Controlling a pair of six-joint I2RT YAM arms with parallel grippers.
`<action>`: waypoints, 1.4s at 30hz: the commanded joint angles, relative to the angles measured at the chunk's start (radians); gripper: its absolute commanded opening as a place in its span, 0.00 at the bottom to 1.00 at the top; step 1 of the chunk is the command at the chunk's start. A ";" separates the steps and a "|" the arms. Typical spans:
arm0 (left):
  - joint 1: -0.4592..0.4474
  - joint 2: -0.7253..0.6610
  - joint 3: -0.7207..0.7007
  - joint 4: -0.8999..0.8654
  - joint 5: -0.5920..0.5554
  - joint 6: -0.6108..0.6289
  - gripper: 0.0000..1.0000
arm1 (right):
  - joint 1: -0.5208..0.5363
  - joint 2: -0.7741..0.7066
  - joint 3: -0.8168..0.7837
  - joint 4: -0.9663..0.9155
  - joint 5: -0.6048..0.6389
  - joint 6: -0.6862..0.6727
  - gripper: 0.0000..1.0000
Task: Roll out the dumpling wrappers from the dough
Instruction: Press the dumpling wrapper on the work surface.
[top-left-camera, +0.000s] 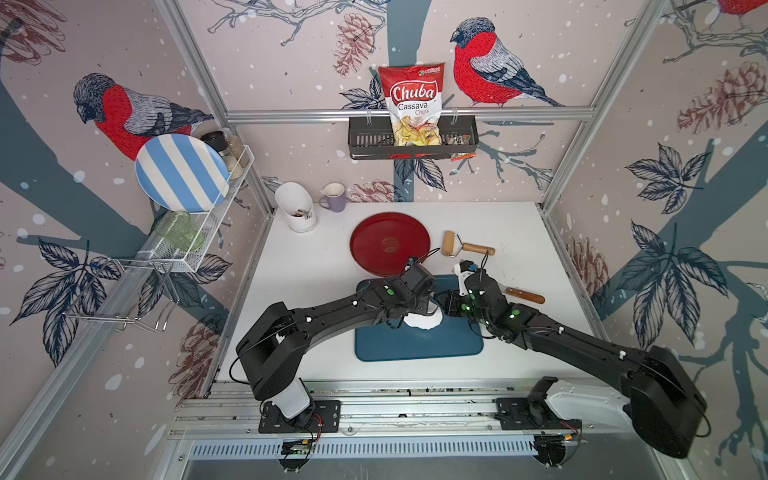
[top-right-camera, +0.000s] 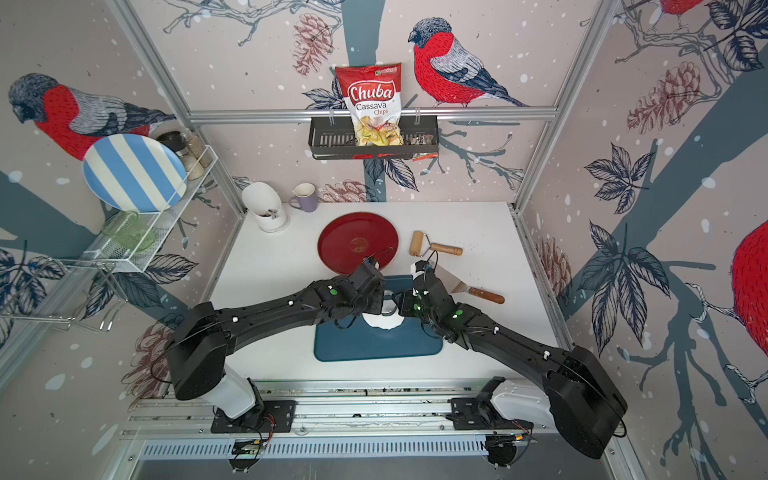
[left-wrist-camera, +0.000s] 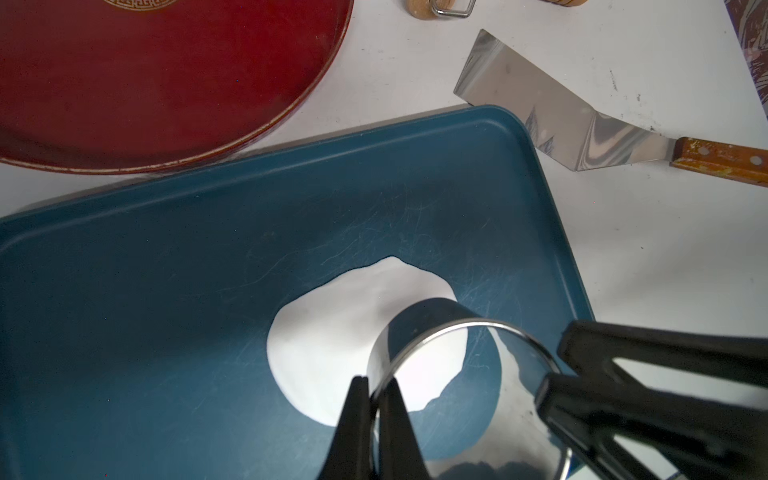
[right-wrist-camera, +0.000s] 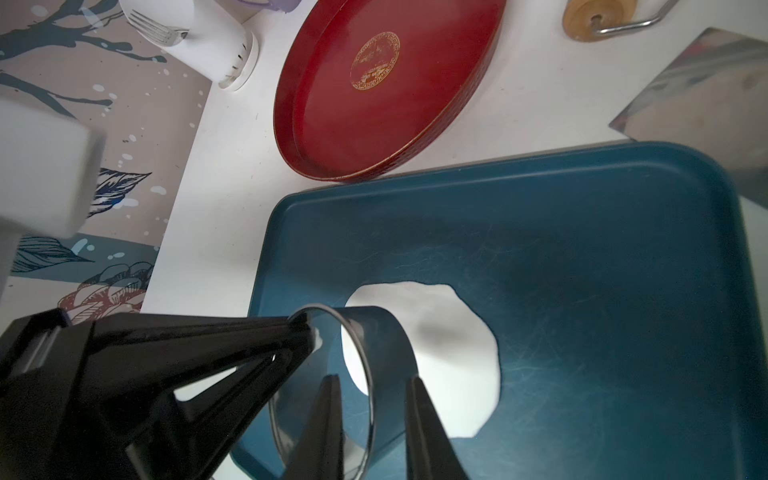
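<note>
The dough (left-wrist-camera: 328, 340) is a thin, flat, irregular white sheet on the blue tray (left-wrist-camera: 166, 270), seen in both top views (top-left-camera: 422, 323) (top-right-camera: 384, 323). A metal ring cutter (left-wrist-camera: 419, 326) hangs tilted just above the sheet. My left gripper (left-wrist-camera: 376, 380) is shut on the ring's wall. Opposite it, my right gripper (right-wrist-camera: 372, 378) straddles the ring cutter (right-wrist-camera: 386, 332) wall, jaws open with gaps on both sides. Both arms meet over the tray (top-left-camera: 415, 347) and hide much of the dough from above. No dumpling wrappers are in view.
A red round tray (top-left-camera: 390, 243) lies behind the blue tray. A wooden roller (top-left-camera: 451, 244) and a metal spatula (left-wrist-camera: 561, 112) with a wooden handle lie to the right. A white utensil holder (top-left-camera: 296, 208) and a purple mug (top-left-camera: 334, 197) stand at the back left.
</note>
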 joint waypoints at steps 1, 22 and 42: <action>-0.002 0.003 0.008 -0.014 0.009 0.009 0.00 | -0.003 0.008 -0.003 0.047 -0.019 0.016 0.17; -0.002 0.031 0.015 -0.013 0.013 0.013 0.00 | -0.020 0.087 -0.021 0.098 -0.053 0.027 0.04; 0.027 0.067 -0.026 0.041 0.012 0.017 0.00 | -0.040 0.193 -0.024 0.170 -0.089 0.010 0.00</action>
